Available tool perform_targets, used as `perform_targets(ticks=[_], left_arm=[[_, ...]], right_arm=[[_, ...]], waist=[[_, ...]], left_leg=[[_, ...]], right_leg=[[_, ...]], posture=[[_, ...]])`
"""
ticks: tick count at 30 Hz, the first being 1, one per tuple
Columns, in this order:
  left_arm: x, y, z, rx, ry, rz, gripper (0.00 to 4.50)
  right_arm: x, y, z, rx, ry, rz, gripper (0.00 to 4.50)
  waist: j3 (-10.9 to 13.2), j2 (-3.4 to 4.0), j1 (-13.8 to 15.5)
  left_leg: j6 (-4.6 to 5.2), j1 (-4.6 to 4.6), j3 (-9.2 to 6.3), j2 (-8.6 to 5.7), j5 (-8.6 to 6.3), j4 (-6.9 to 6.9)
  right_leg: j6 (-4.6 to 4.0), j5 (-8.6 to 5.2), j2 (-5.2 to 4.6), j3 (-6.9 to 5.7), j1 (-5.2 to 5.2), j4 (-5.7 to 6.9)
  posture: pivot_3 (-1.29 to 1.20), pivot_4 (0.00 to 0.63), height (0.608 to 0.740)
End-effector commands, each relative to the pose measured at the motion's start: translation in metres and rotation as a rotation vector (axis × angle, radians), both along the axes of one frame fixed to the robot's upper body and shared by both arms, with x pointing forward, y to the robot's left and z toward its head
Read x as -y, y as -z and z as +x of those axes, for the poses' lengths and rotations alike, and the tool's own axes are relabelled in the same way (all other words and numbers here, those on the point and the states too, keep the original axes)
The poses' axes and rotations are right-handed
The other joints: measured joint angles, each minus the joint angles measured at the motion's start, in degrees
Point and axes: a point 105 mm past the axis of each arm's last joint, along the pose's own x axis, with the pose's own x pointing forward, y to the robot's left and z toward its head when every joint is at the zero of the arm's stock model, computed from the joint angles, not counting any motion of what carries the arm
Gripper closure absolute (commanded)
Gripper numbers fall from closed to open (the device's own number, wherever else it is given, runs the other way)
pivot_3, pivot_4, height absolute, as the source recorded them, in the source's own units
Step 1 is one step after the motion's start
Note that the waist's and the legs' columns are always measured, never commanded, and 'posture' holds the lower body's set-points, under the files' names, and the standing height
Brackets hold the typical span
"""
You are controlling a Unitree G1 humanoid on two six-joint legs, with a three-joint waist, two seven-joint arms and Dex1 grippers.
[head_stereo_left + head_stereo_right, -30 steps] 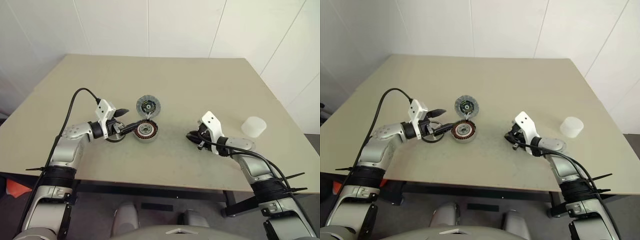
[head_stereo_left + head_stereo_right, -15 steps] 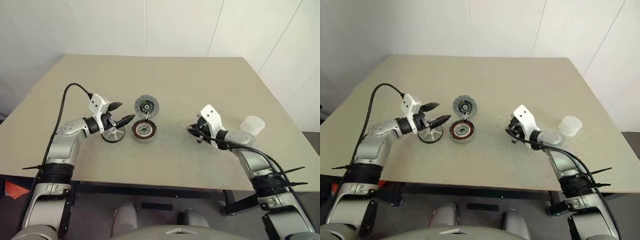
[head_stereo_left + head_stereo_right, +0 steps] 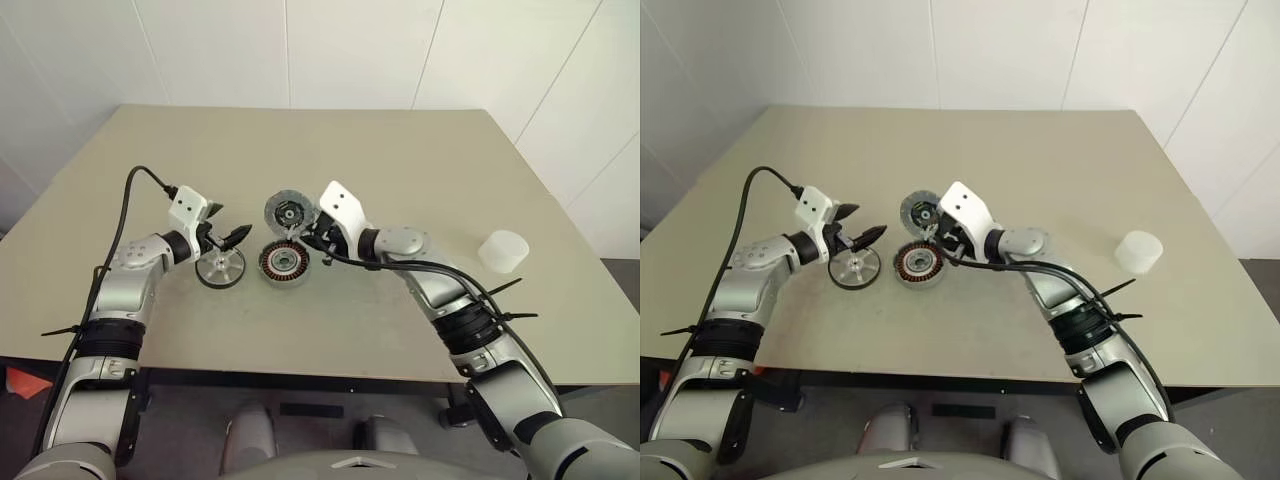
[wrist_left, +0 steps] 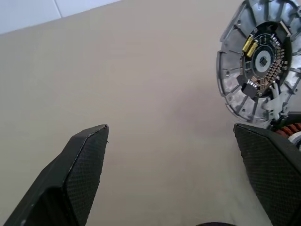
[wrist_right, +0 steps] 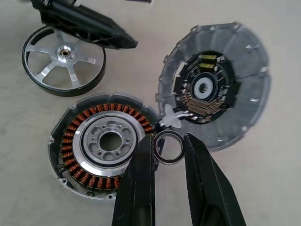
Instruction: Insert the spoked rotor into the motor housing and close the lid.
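Holding a small dark ring (image 5: 168, 148) pinched in my right gripper (image 5: 165, 151) above the motor housing (image 3: 284, 263); left gripper (image 3: 228, 236), fingers spread, hovers over the spoked rotor (image 3: 220, 268) on the table (image 3: 400, 160), lid (image 3: 291, 213) just behind.

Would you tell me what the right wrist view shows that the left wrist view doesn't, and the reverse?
Right wrist view: the spoked rotor, the whole motor housing and a small dark ring pinched in the right gripper. Left wrist view: the white wall beyond the table, framed by the open left gripper. Shared: the lid, circuit side up, and the table.
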Motion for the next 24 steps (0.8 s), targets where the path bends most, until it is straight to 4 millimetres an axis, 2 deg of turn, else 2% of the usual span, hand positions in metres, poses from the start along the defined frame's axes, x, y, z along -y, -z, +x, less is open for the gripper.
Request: perform_targets(ticks=[1, 5, 12, 24], left_arm=[[-0.008, -0.019, 0.005, 0.029, -0.036, 0.011, 0.00], [-0.006, -0.026, 0.001, 0.016, 0.023, -0.033, 0.00], [-0.001, -0.023, -0.004, 0.013, 0.049, -0.013, 0.00], [0.000, -0.023, -0.007, 0.019, 0.059, -0.002, 0.00]], right_arm=[[-0.014, -0.014, 0.001, 0.050, -0.038, 0.010, 3.94], [-0.024, 0.001, -0.003, 0.021, -0.064, -0.022, 3.94], [-0.038, 0.004, -0.008, -0.002, -0.088, -0.019, 3.94], [-0.039, 0.016, -0.007, -0.062, -0.062, -0.015, 3.94]], waist=[[0.0, -0.01, -0.1], [0.0, -0.01, -0.1], [0.0, -0.03, -0.1], [0.0, -0.04, -0.2]], left_leg=[[-0.04, 0.00, -0.02, 0.00, 0.02, 0.00], [-0.17, 0.01, -0.12, 0.01, 0.10, 0.00], [-0.19, -0.01, -0.18, 0.01, 0.12, 0.00], [-0.23, -0.02, -0.27, 0.01, 0.14, 0.00]], right_leg=[[0.00, 0.00, 0.01, 0.00, 0.00, 0.00], [-0.01, 0.00, 0.02, -0.05, -0.01, 0.07], [-0.02, 0.00, 0.02, -0.11, 0.00, 0.08], [-0.02, 0.00, 0.03, -0.17, 0.02, 0.10]], posture=[[0.00, 0.000, 0.740], [0.00, 0.000, 0.740], [0.00, 0.000, 0.740], [0.00, 0.000, 0.740]])
